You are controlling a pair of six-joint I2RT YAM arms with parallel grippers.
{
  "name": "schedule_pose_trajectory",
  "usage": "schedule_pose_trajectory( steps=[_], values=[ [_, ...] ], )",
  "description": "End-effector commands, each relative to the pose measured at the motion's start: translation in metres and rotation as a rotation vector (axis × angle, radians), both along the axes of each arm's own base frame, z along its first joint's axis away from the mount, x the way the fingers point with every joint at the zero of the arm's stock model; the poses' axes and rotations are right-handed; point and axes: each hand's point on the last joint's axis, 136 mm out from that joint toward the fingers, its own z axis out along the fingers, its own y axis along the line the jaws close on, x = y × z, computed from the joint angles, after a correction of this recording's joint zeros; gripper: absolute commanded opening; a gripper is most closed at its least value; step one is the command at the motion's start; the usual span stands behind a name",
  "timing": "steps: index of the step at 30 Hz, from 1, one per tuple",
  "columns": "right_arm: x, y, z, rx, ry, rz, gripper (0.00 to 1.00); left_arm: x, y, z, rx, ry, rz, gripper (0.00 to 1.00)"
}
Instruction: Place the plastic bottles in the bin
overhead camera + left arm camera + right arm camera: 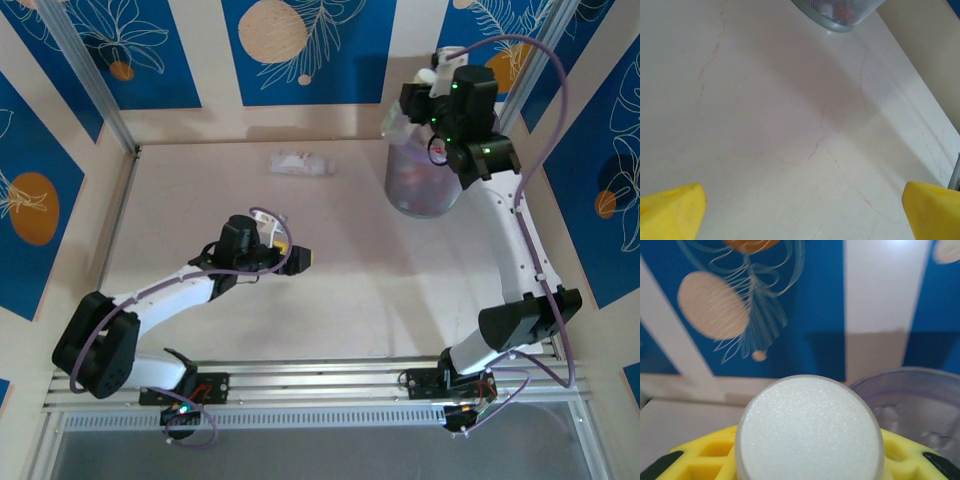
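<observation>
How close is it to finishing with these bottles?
Nearly there. Some bottles already lie in the bin. The right fingers are shut on another bottle, raised at the bin's rim. A last bottle lies on the table, and the open left fingers hold nothing.

Bright, even light fills the overhead view; the bench carries faint, soft shadows under the arms. In the left wrist view a dim band crosses the bench diagonally from top centre to right edge; the yellow fingertips of the left end effector blur at the lower corners. In the right wrist view the plastic bottle looks soft and grainy, the bin and wall behind unfocused.
</observation>
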Motion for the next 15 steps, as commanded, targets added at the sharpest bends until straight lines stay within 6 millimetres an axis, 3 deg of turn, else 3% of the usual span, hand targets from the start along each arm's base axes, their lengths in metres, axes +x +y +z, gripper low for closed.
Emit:
schedule_pose_trajectory(
  steps=[1,4,9,15],
  values=[
    [0.001,-0.035,0.029,-0.007,-0.091,-0.113,0.33,0.002,-0.01,0.014,-0.041,-0.019,-0.022,1.0],
    [0.013,-0.06,0.023,-0.016,-0.088,-0.191,0.33,0.003,-0.006,0.012,-0.026,-0.017,0.0,1.0],
    [0.036,-0.085,-0.002,-0.015,-0.036,-0.24,0.33,0.003,-0.002,0.013,-0.01,-0.018,0.017,1.0],
    [0.063,-0.081,-0.04,0.001,0.066,-0.187,0.33,0.004,0.0,0.015,-0.007,-0.023,0.029,1.0]
  ],
)
